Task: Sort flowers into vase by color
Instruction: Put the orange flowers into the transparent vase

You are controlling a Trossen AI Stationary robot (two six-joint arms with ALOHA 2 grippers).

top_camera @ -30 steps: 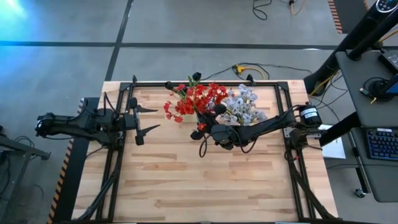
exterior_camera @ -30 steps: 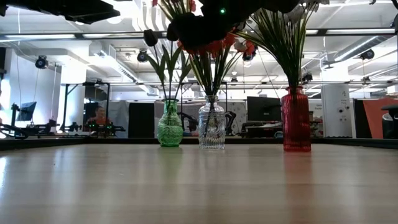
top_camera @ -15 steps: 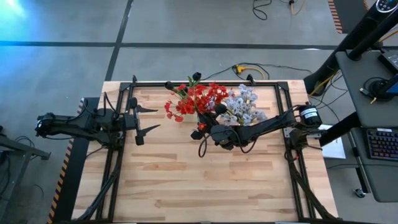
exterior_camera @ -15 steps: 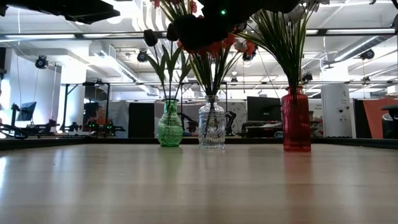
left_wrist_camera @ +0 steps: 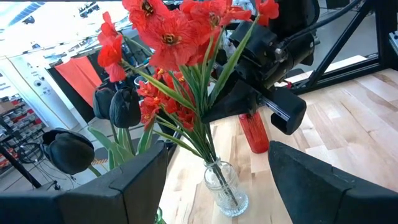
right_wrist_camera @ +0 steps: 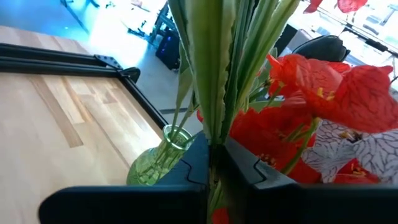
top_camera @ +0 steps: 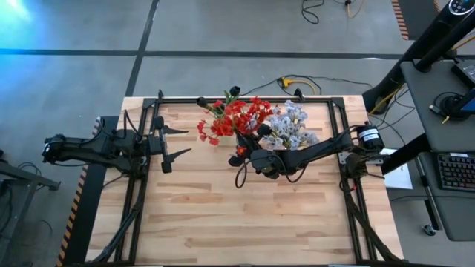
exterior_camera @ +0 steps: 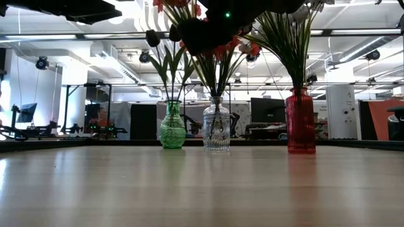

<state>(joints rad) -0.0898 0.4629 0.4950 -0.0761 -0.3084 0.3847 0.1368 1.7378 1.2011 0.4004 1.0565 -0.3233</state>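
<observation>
I see my right gripper [right_wrist_camera: 210,163] with jaws clenched on green flower stems [right_wrist_camera: 214,68], over the clear vase [exterior_camera: 217,133] of red flowers [top_camera: 237,119] at the surface's [top_camera: 223,215] far edge, between green vase [exterior_camera: 172,133] and red vase [exterior_camera: 300,129]. My left gripper [top_camera: 177,141] waits at the left, jaws released.

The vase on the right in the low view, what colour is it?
Red: the vase is translucent red glass holding green stems, clearest in the low view.
</observation>
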